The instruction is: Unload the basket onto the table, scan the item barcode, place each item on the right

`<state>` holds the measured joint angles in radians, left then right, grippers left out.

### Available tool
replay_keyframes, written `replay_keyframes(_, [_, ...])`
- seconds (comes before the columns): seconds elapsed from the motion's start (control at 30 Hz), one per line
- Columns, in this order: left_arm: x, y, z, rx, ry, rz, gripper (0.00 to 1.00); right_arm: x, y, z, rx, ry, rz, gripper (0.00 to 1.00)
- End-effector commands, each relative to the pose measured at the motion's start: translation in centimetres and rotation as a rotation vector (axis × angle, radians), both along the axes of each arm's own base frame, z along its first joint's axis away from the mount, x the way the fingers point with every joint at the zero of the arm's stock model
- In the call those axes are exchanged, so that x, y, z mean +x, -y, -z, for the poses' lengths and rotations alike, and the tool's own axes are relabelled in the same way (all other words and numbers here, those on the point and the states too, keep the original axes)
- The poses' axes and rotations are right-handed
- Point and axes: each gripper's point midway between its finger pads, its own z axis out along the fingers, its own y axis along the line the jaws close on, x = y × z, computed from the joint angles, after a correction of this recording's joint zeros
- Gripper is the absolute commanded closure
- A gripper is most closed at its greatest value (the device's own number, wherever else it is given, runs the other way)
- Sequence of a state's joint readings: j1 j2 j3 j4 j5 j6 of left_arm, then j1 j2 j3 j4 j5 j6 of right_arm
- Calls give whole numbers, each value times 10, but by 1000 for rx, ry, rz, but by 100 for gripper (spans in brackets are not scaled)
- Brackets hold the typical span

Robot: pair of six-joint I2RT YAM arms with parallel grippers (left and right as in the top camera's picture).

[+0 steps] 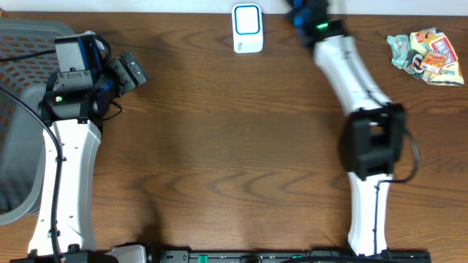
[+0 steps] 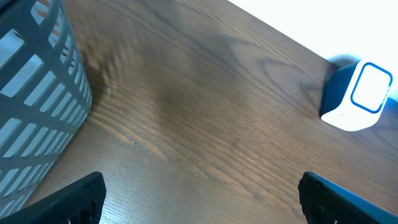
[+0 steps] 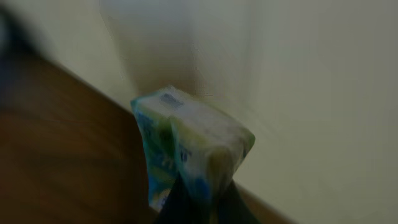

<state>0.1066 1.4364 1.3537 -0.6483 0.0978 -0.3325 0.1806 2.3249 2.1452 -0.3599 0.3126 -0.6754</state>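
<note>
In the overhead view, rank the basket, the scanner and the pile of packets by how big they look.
1. basket, though partly cut off by the picture's edge
2. pile of packets
3. scanner

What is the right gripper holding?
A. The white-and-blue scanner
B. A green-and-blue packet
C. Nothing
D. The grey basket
B: in the right wrist view, the right gripper is pinched shut on the lower edge of a green-and-blue packet.

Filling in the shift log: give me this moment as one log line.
right gripper: jaws shut on packet, near scanner | left gripper: jaws open, empty, beside basket | other packets: heaped aside
</note>
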Motion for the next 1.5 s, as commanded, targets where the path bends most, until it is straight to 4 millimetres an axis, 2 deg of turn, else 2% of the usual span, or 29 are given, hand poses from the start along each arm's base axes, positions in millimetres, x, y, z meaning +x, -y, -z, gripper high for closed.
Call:
replay_keyframes(0.0, [0, -3, -1, 12, -1, -9, 2, -15, 111, -32, 52, 42, 288, 99])
replay_keyframes(0.13, [0, -3, -1, 11, -1, -9, 2, -42, 199, -7, 99, -46, 476, 99])
replay_keyframes(0.2, [0, -3, -1, 11, -1, -9, 2, -54, 231, 1, 169, -55, 564, 97])
replay_keyframes(0.23, [0, -3, -1, 12, -1, -9, 2, -60, 245, 6, 212, -64, 592, 93])
replay_keyframes(0.27, [0, -3, -1, 11, -1, -9, 2, -63, 253, 10, 244, -74, 602, 89])
replay_keyframes(0.4, [0, -3, -1, 11, -1, -9, 2, -74, 282, 17, 386, -60, 670, 86])
replay_keyframes(0.47, [0, -3, -1, 11, -1, -9, 2, -77, 292, 17, 444, -38, 703, 80])
replay_keyframes(0.5, [0, -3, -1, 11, -1, -9, 2, -79, 297, 17, 455, -33, 716, 73])
replay_keyframes(0.53, [0, -3, -1, 11, -1, -9, 2, -80, 300, 17, 460, -30, 726, 57])
replay_keyframes(0.57, [0, -3, -1, 11, -1, -9, 2, -81, 302, 17, 464, -27, 732, 38])
replay_keyframes(0.6, [0, -3, -1, 11, -1, -9, 2, -82, 304, 17, 468, -25, 738, 13])
replay_keyframes(0.63, [0, -3, -1, 11, -1, -9, 2, -82, 305, 17, 469, -25, 740, 1])
replay_keyframes(0.67, [0, -3, -1, 11, -1, -9, 2, -83, 305, 18, 469, -27, 741, 1])
replay_keyframes(0.8, [0, -3, -1, 11, -1, -9, 3, -90, 299, 21, 468, -69, 745, 1])
replay_keyframes(0.93, [0, -3, -1, 11, -1, -9, 2, -103, 281, 7, 474, -109, 734, 1])
replay_keyframes(1.0, [0, -3, -1, 11, -1, -9, 2, -110, 264, -9, 496, -125, 697, 1])
replay_keyframes(1.1, [0, -3, -1, 11, -1, -9, 2, -125, 228, -40, 585, -154, 613, 1])
replay_keyframes(1.2, [0, -3, -1, 11, -1, -9, 2, -150, 191, -70, 670, -205, 509, 1])
replay_keyframes(1.27, [0, -3, -1, 11, -1, -9, 2, -169, 171, -84, 723, -249, 455, 1])
replay_keyframes(1.37, [0, -3, -1, 11, -1, -9, 2, -200, 131, -103, 789, -346, 275, 1])
replay_keyframes(1.47, [0, -3, -1, 11, -1, -9, 2, -221, 104, -116, 804, -398, 112, 1])
